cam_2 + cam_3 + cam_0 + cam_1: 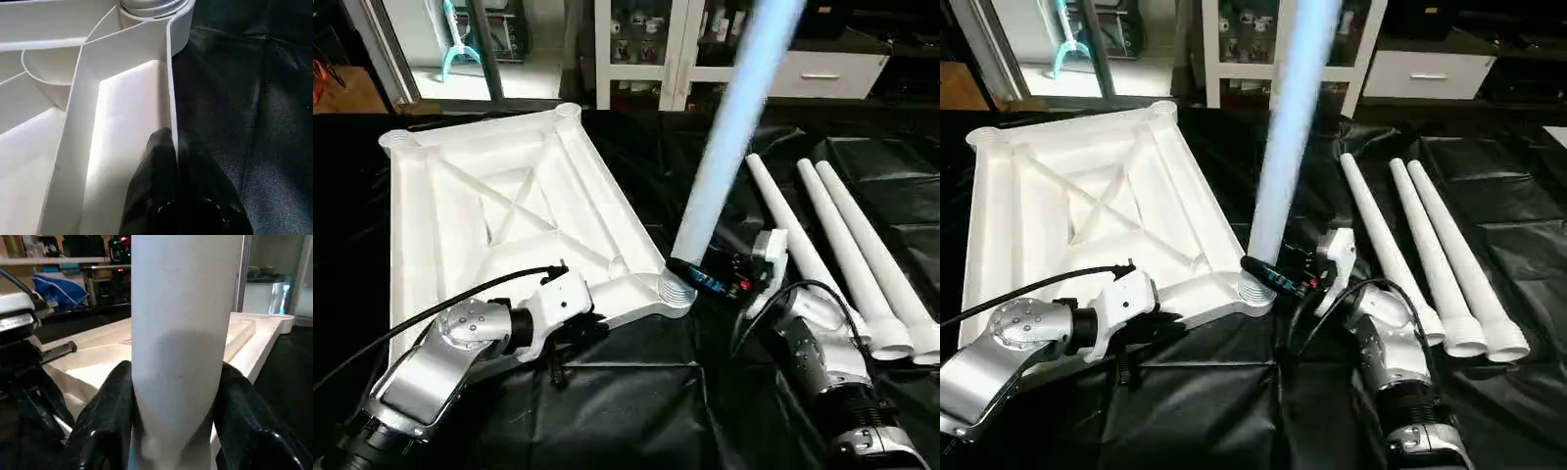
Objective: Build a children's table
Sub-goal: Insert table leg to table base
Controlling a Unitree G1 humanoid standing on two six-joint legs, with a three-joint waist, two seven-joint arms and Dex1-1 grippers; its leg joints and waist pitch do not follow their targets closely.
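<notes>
Here the right claw clamps 1 stiff, light leg low, directly above the tabletop corner socket; hollow and slippery, it wants that low hold. Left claw pinches the tabletop's rim.

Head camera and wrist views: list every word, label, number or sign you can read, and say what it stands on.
No readable text anywhere.
Tabletop, upright leg and spare legs: plain white, unmarked.
Right gripper: small blue and red marks, too blurred to read.
Background shelves: items too small to read.
</notes>
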